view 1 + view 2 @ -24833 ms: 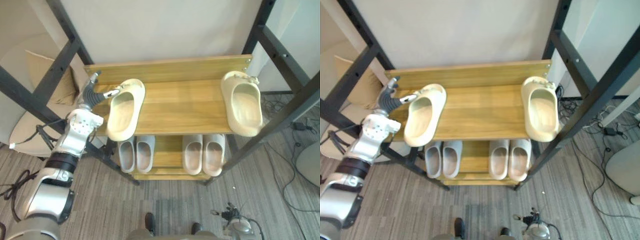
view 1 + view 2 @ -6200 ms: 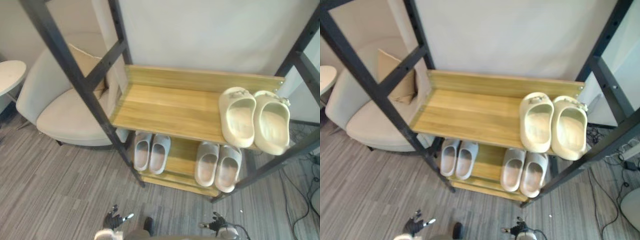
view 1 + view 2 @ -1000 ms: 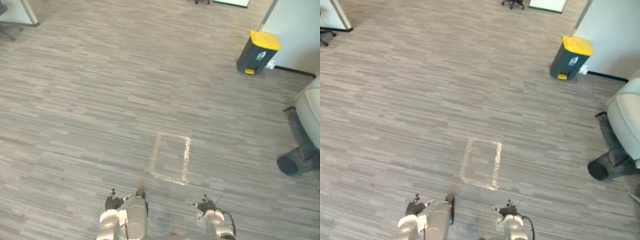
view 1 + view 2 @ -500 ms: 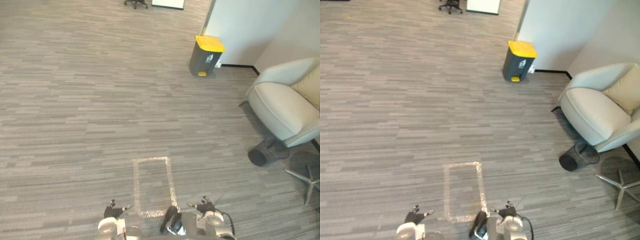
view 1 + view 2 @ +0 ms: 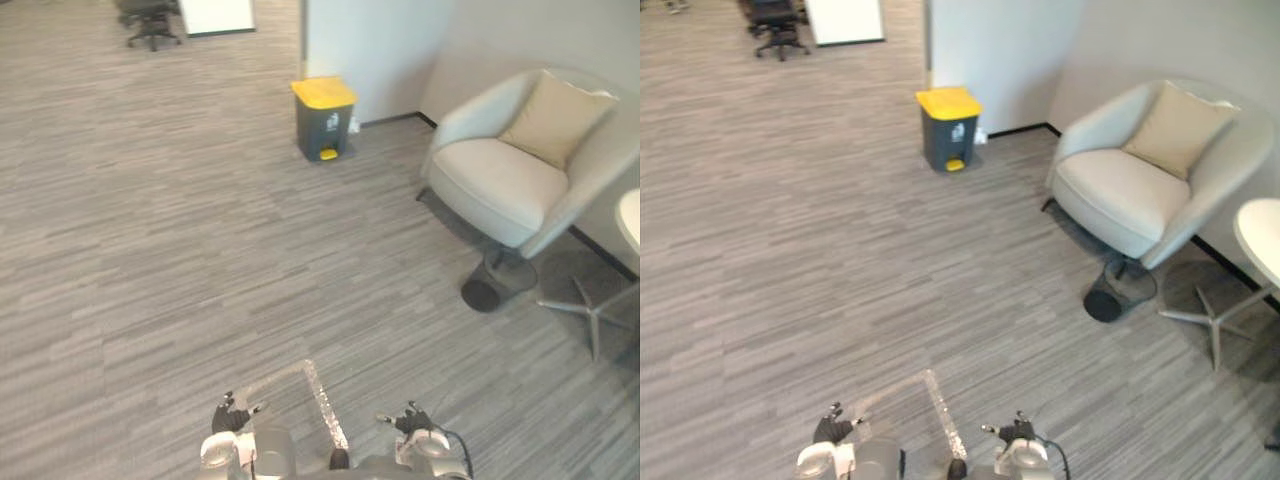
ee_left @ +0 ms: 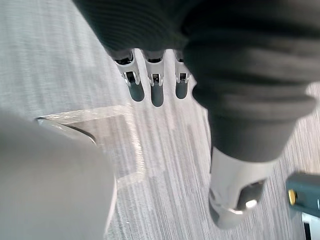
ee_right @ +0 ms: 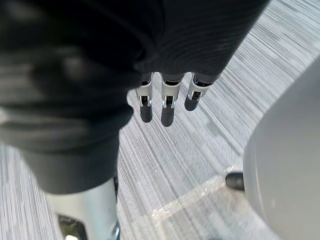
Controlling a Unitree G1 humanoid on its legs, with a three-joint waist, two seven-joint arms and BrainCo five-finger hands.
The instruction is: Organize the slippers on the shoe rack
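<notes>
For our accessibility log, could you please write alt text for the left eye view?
The left hand and right hand hang open and empty at the bottom edge over a grey floor, a taped outline between them. Farther off, a yellow-lidded bin stands by a wall, and a pale armchair with a tan cushion sits on the right.

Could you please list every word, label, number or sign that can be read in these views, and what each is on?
No text can be read.
The grey bin with the yellow lid has a small pale label on its front, too small to read.
The taped rectangle on the floor bears no writing.
</notes>
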